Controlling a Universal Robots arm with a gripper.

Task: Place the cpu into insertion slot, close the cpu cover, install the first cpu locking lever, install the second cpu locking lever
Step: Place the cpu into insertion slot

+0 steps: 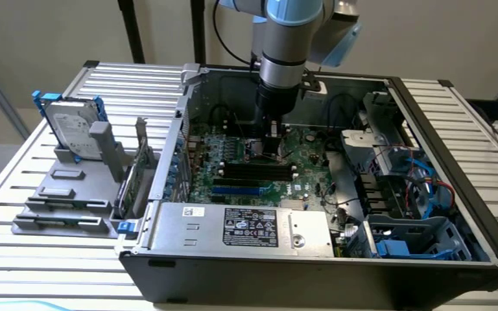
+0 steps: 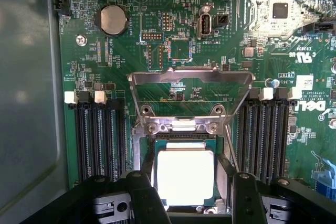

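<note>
One Dell logo (image 2: 314, 113) shows on the motherboard (image 2: 131, 40) holding the cpu (image 2: 185, 176).

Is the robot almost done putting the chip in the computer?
Not yet. Done: the cpu looks seated in the insertion slot. In hand: the cpu, its edges still between the gripper's fingers. Left: the cpu cover stands flipped up, so closing it and both lever steps remain.
</note>
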